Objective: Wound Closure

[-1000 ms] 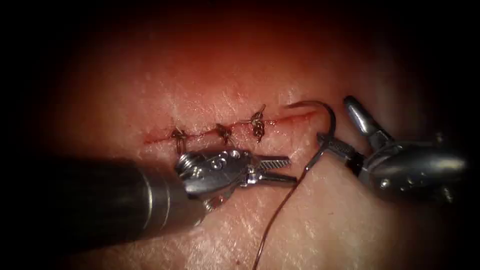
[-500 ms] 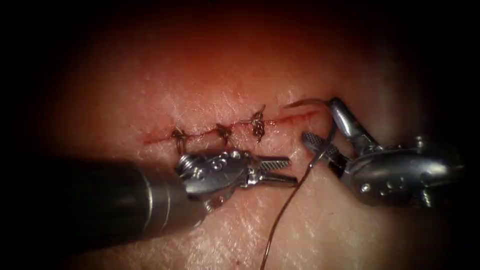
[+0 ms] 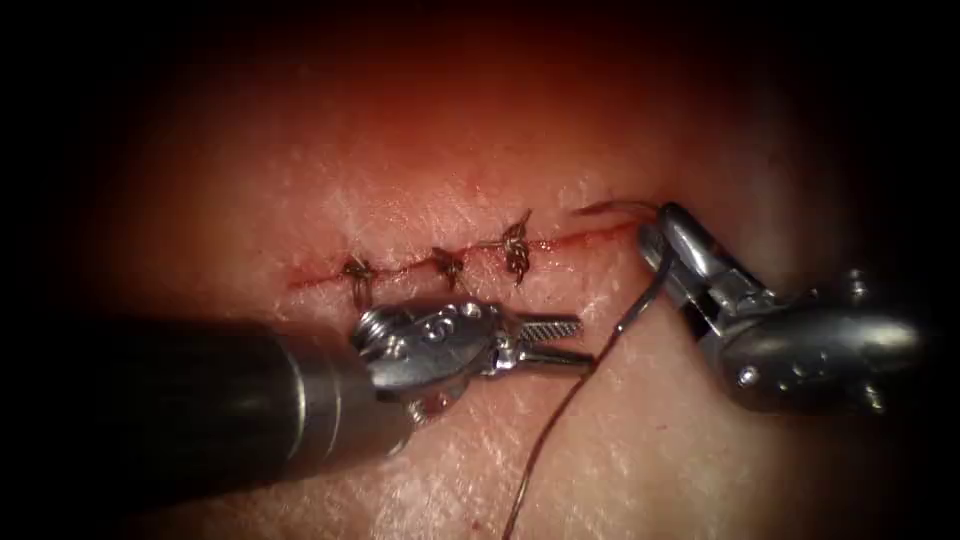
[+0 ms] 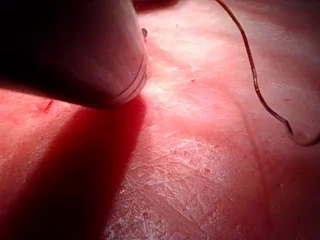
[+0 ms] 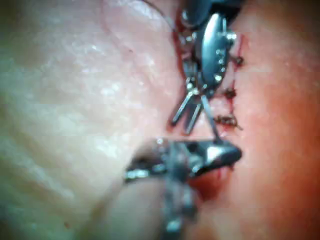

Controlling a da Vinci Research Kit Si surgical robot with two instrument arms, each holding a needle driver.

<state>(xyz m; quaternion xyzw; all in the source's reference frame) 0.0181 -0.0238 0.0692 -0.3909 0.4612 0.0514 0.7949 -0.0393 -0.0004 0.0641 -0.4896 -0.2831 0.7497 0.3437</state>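
Needle (image 3: 625, 208): curved, at the right end of the cut (image 3: 590, 238), with its tip pointing left just above the cut line. Right tool (image 3: 655, 240) has its jaws closed on the needle's curve, roughly mid-body; the tail end runs down from the jaws to the thread (image 3: 560, 420). Can't tell if the tip is in the tissue (image 3: 450, 170) or just lying on it. Thread trails down and left across the tissue below the cut. Left tool (image 3: 560, 340) sits below the cut, jaws narrowly parted, holding nothing, pointing right toward the thread. Three knotted stitches (image 3: 448, 265) close the left and middle of the cut; the right stretch is open with red fluid along it. Right wrist view shows the left tool (image 5: 187, 112) beside the stitches (image 5: 227, 92). Left wrist view shows thread (image 4: 255, 80) lying loose on the tissue (image 4: 200, 165).
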